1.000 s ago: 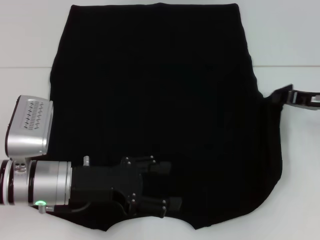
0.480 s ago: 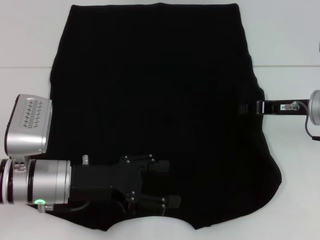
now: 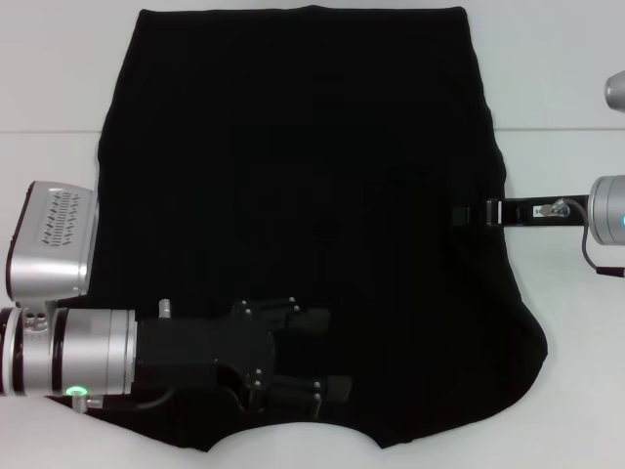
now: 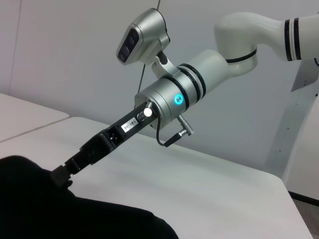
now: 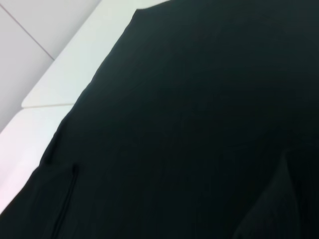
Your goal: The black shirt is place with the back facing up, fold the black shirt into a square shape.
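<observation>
A black shirt (image 3: 303, 215) lay flat on a white table (image 3: 566, 78). The left gripper (image 3: 327, 357) hovered over its near part, jaws apart. The right gripper (image 3: 464, 213) pinched its right edge.

The right gripper (image 3: 467, 212) had its fingertips lost against the black shirt (image 3: 312, 195) at the middle right of the head view, so whether they pinched cloth could not be told. The left gripper (image 3: 327, 352), black on black at lower centre, showed a clear gap. The shirt's lower hem lay clear of the bottom edge. The right wrist view showed dark fabric and white table.
</observation>
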`<state>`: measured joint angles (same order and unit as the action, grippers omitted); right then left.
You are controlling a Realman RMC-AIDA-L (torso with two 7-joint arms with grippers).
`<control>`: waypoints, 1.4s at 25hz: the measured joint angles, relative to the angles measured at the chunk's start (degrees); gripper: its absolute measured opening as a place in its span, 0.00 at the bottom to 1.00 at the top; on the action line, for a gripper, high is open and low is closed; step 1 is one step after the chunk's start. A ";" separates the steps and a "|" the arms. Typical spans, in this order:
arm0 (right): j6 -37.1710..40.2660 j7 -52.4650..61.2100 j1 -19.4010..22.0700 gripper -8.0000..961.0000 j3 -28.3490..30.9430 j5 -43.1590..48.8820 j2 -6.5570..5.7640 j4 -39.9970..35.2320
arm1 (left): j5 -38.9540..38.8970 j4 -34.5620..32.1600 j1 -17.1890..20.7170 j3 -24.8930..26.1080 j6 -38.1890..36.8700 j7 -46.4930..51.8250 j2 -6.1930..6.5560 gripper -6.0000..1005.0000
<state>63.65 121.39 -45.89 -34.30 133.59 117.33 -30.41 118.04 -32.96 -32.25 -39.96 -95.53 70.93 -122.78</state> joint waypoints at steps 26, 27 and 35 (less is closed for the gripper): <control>1.45 3.85 -1.56 0.10 -3.16 -0.32 0.53 -0.33 | 0.00 0.15 0.00 0.05 -0.01 -0.03 0.00 0.89; 1.69 3.85 -1.63 0.18 -3.07 -0.34 0.54 -0.45 | 0.00 0.16 0.03 0.05 0.04 -0.05 0.00 0.89; 4.77 2.54 -0.16 0.47 -2.80 -4.13 -0.85 -0.71 | 0.00 0.17 0.52 3.26 0.83 0.92 0.08 0.89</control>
<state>68.42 123.92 -46.05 -37.10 129.46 116.48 -31.12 118.04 -32.79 -31.73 -36.70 -94.70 71.85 -122.70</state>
